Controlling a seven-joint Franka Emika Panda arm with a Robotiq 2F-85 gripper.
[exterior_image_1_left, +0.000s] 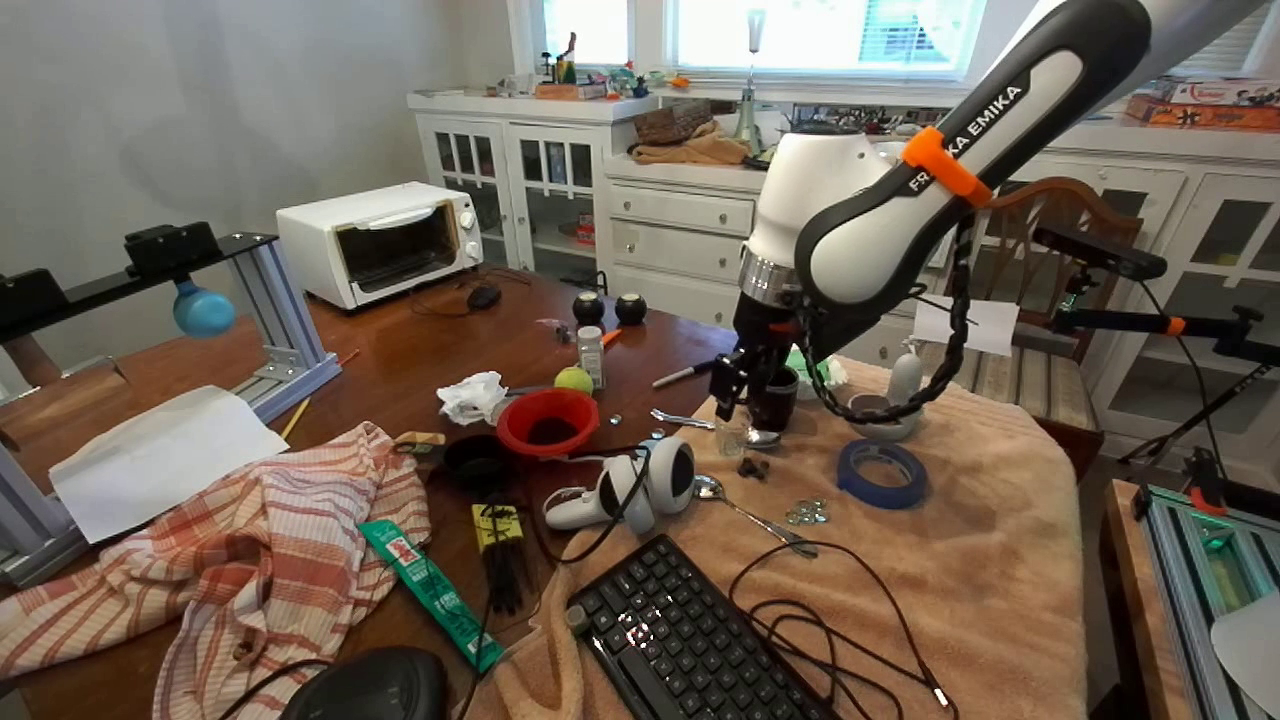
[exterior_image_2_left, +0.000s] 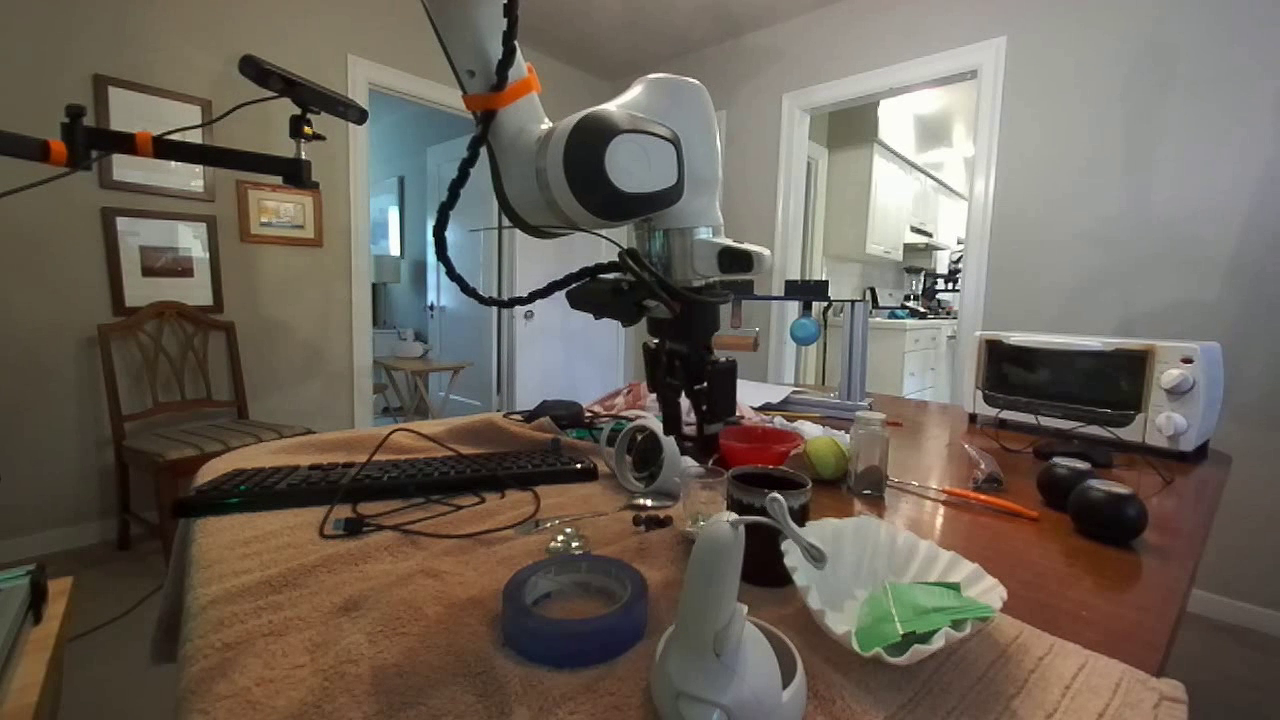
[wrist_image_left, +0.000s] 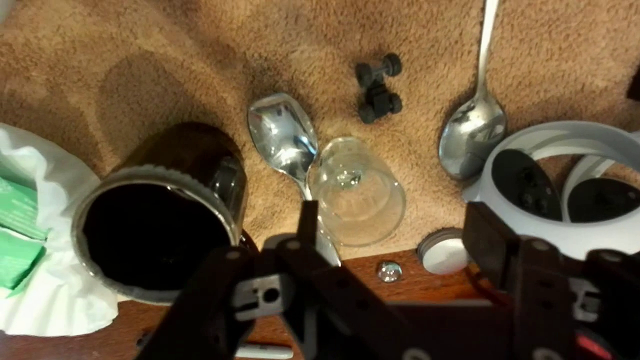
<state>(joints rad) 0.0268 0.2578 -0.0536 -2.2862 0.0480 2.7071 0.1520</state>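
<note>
One hand (wrist_image_left: 398, 227) — fingers (wrist_image_left: 490, 240) spread well apart — near a clear glass (wrist_image_left: 357, 200)

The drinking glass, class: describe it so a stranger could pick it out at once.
Find the tan towel on the table. Near its edge in the wrist view, between the dark mug and the white controller, the glass sits beside a spoon. Its see-through walls set it apart from all three.
</note>
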